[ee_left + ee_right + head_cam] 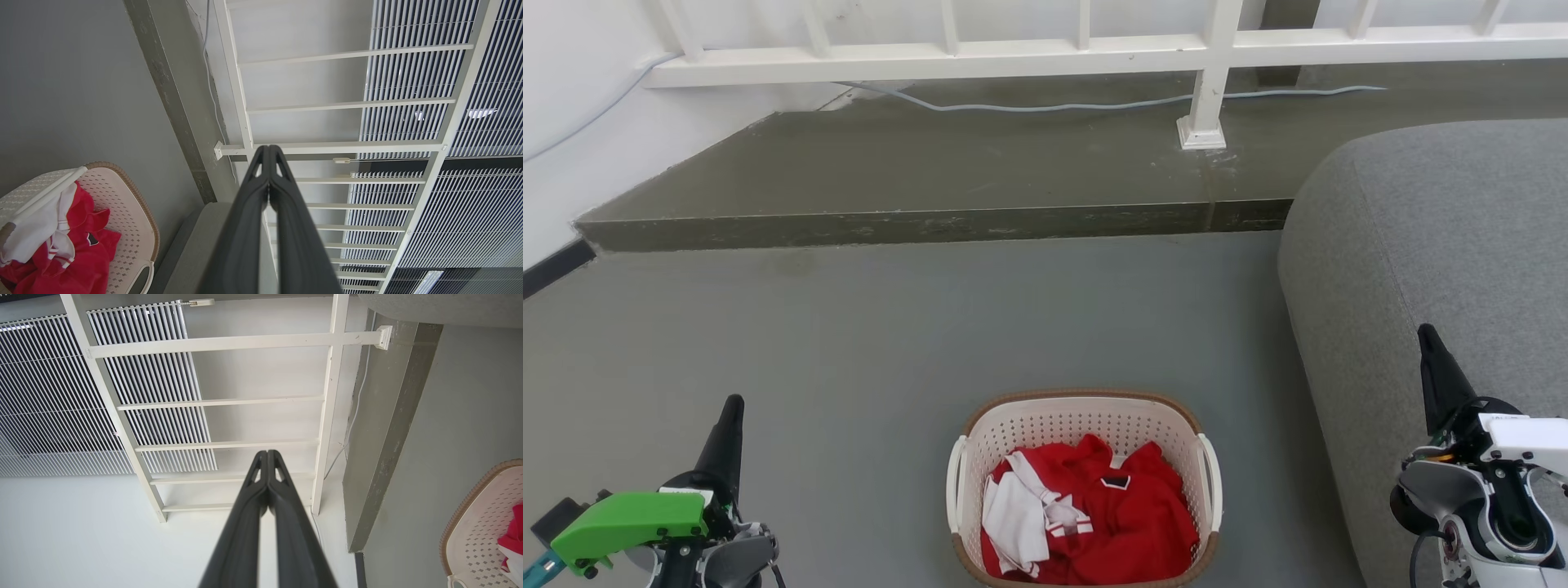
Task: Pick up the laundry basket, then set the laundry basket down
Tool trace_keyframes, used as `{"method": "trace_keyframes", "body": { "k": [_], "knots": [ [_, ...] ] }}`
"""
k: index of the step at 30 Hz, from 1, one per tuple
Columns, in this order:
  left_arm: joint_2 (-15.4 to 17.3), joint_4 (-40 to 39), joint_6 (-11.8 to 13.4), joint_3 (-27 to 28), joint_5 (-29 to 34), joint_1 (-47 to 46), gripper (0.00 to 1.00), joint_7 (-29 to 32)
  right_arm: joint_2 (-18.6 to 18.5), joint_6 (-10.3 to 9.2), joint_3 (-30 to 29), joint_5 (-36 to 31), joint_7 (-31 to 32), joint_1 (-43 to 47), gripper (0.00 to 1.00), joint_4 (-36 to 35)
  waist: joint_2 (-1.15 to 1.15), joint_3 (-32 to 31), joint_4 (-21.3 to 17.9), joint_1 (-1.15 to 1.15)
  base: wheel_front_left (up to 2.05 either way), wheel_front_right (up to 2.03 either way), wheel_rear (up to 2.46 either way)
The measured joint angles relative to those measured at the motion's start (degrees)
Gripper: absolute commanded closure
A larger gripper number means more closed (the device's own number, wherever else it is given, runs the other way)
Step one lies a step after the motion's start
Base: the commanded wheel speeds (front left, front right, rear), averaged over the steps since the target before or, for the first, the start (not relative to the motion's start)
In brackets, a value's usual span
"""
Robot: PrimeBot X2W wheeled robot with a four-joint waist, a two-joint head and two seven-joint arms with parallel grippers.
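In the head view the laundry basket (1085, 397) stands on the grey floor (849, 343) at the bottom centre, directly before the robot, with red and white clothes (1127, 514) heaped inside. Its near end just reaches the bottom of the frame, and its long axis looks to run left to right. Its two white handles (953, 482) face the robot's left and right, so the handle-to-handle line runs across the robot's front. The left end effector (733, 402) sits well out to the basket's left. The right end effector (1426, 331) sits well out to its right, in front of the grey sofa (1445, 245). Neither looks clearly nearer, and both point forward instead of inward at the handles. In the left wrist view the left end effector (269, 148) is clenched, tips pressed together on nothing, aimed at the white railing (347, 147). The basket (135, 228) lies off to the lower left of that view, away from the fingers' line. In the right wrist view the right end effector (268, 452) is likewise clenched and empty. The basket's rim (470, 498) shows at the lower right edge, again well aside. By my judgement, each arm must open and swing inward and down toward its own handle.
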Motion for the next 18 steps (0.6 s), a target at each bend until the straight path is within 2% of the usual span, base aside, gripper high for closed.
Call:
{"method": "trace_keyframes", "body": {
  "k": [18],
  "knots": [
    [0.0, 0.0, 0.0, 0.0, 0.0, 0.0, 1.00, 0.0, 0.0, 0.00, 0.0, 0.0, 0.0, 0.0, 1.00, 0.0, 0.00, 0.0, 0.0, 0.00, 0.00, 0.00, 0.00]
  ]
}}
